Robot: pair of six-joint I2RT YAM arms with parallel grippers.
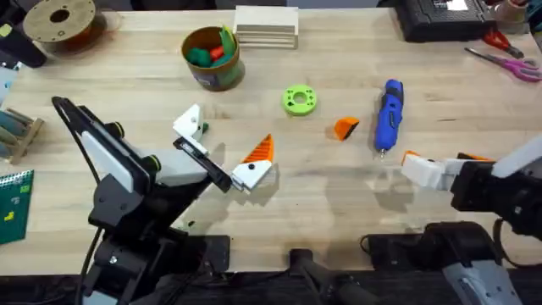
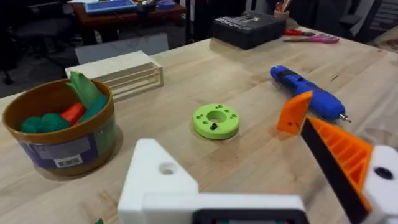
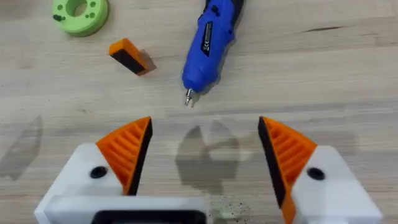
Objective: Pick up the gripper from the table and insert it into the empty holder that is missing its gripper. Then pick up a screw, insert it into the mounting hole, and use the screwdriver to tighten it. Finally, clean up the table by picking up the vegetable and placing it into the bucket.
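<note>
Lying loose on the wooden table (image 1: pixel 339 195): a small orange wedge, between the green ring (image 1: pixel 299 100) and the screwdriver (image 1: pixel 389 114). Hanging low just past the blue screwdriver's metal tip: the right gripper (image 3: pixel 205 149), fingers wide apart, holding nothing. Waiting near the middle: the left gripper (image 1: pixel 229 152), spread open, one holder (image 2: pixel 158 177) bare and white. Sitting at the back: the bucket (image 1: pixel 212 58) with toy food inside.
</note>
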